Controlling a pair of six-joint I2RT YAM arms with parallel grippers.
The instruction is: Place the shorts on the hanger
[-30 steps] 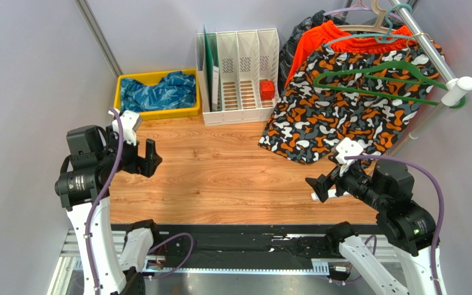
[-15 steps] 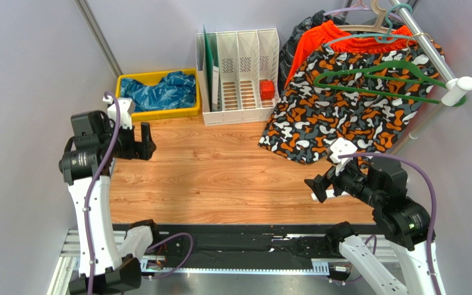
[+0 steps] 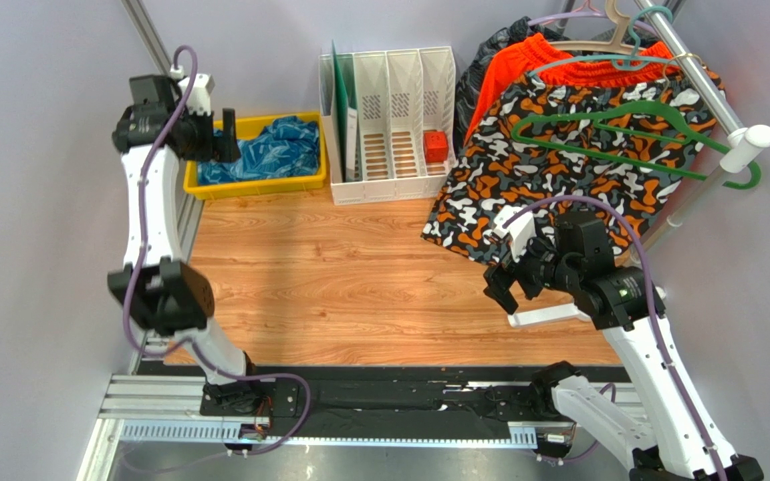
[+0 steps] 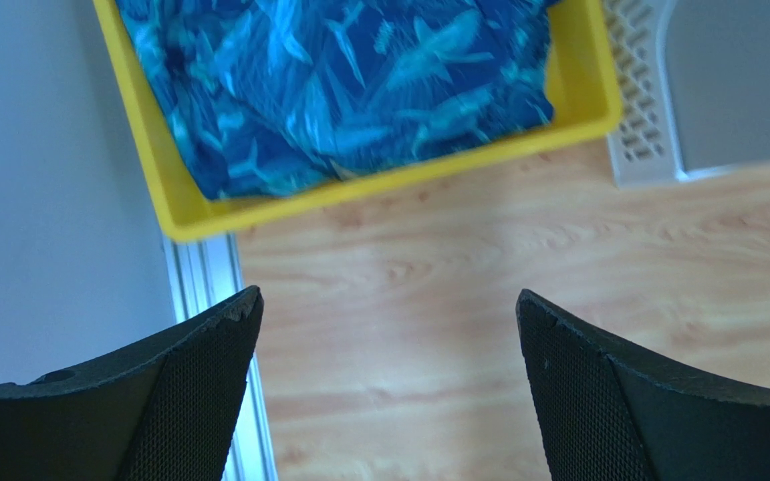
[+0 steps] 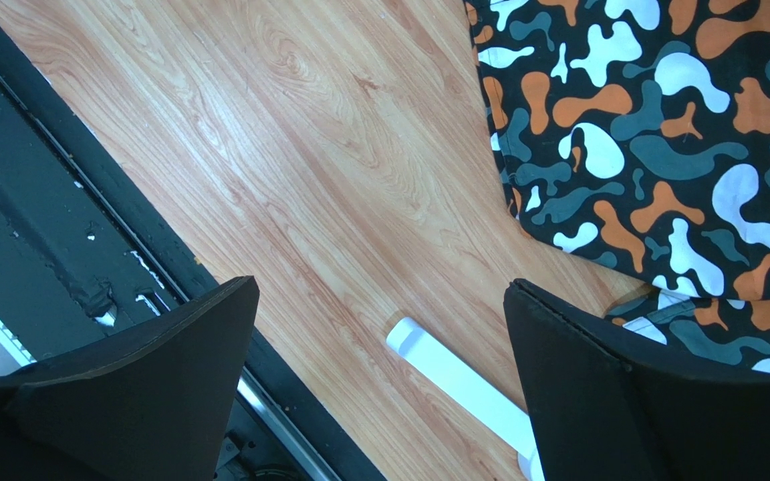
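**Both Grippers Open and Empty, Shorts in the Bin**

A brown wooden table [image 3: 359, 291] sits between plain grey walls [image 3: 38, 90]. A black metal strip [image 3: 379, 391] runs along its near edge.

The right gripper [image 5: 379, 301] hangs low over the table, close to the near edge. Its jaws are wide open and hold nothing. A small white bar [image 5: 459, 376] lies on the wood just under it. The camouflage shorts [image 3: 520, 200] hang right beside it, on its far side.

The left gripper [image 4: 389, 311] is up high at the far left. Its jaws are wide open and hold nothing too. It hovers over the near edge of a yellow bin [image 4: 399, 175]. The blue shorts [image 4: 359, 80] lie crumpled inside that bin, just past its fingertips and not touching them.

A white file rack [image 3: 389, 100] stands right of the bin. The green hanger [image 3: 650, 104] hangs on a metal rod [image 3: 705, 90], well beyond the right gripper and far from the left one.
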